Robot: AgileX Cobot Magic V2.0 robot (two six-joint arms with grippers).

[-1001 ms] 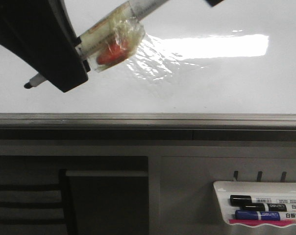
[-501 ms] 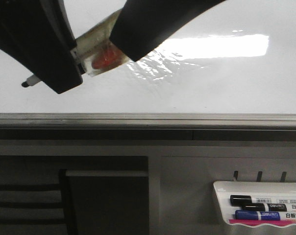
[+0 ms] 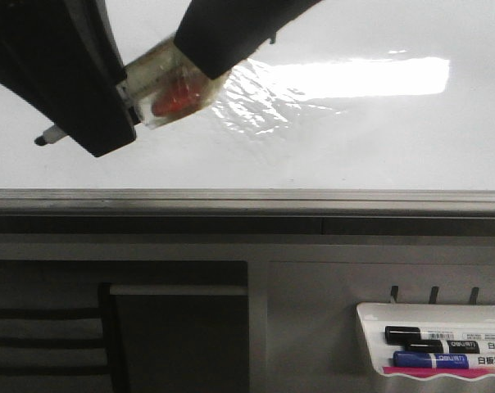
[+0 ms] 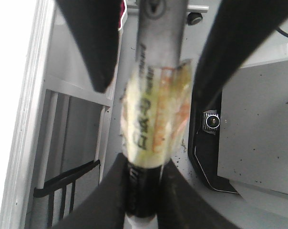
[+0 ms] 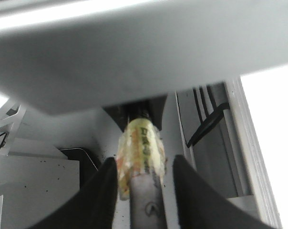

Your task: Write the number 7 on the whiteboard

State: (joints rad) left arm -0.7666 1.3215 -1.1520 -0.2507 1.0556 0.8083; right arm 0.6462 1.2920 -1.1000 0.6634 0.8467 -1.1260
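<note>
The whiteboard (image 3: 354,147) is glossy white with a bright glare patch. My left gripper (image 3: 123,102) is shut on a marker (image 3: 170,86), whose barrel is wrapped in yellowish tape with a red spot. The marker's dark tip (image 3: 44,139) pokes out at the lower left over the board. In the left wrist view the fingers (image 4: 113,191) pinch the black barrel (image 4: 144,176). My right gripper (image 3: 211,53) comes in from above and stands open. Its fingers (image 5: 106,191) straddle the marker's grey rear end (image 5: 146,200), with gaps on both sides. The number 7 is out of view.
A grey metal rail (image 3: 247,201) runs along the board's near edge. A small white tray (image 3: 370,340) at the lower right holds a black marker (image 3: 432,334) and a blue marker (image 3: 432,359). Dark slatted panels (image 3: 43,327) sit at the lower left.
My right gripper has come in from the upper right and now straddles the marker's rear end. The left gripper and the marker tip have drifted slightly left.
</note>
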